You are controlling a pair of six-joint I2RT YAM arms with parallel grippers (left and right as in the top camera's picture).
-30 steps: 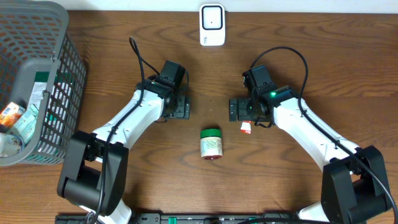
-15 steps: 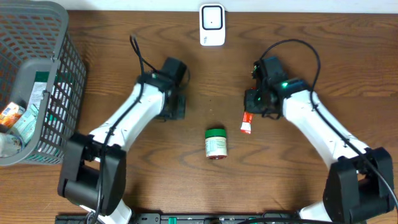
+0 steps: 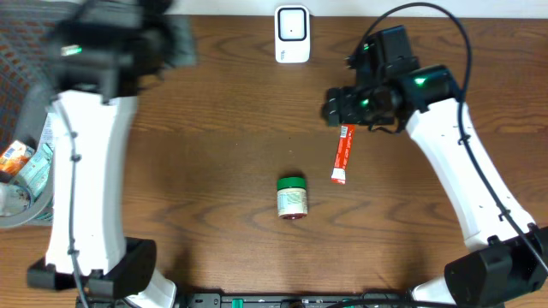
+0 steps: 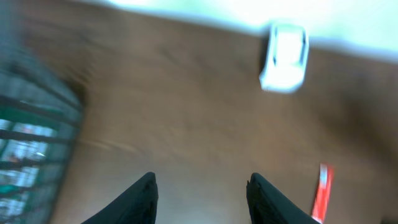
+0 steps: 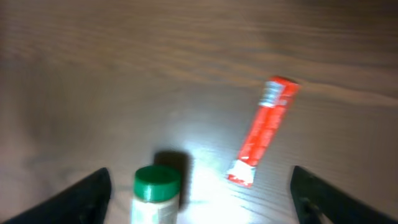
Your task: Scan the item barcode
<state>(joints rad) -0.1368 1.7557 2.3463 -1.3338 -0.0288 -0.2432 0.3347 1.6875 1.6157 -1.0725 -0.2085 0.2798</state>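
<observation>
A white barcode scanner (image 3: 292, 34) stands at the back edge of the table, also in the left wrist view (image 4: 285, 56). A green-lidded jar (image 3: 292, 197) lies on its side at mid-table. A red tube (image 3: 343, 154) lies to its right. My right gripper (image 5: 200, 171) hovers high above both, open wide and empty, with the jar (image 5: 155, 193) and tube (image 5: 264, 130) below it. My left gripper (image 4: 202, 186) is raised at the back left, blurred, open with nothing between its fingers. The tube (image 4: 322, 193) shows at its lower right.
A grey wire basket (image 3: 51, 111) holding several packaged items stands at the table's left edge, close under the left arm (image 3: 86, 145), and shows in the left wrist view (image 4: 31, 143). The right arm (image 3: 454, 162) spans the right side.
Both arms have lifted off the table. The left one swung up and left toward the basket. The right one rose and moved back, uncovering the whole red tube.
</observation>
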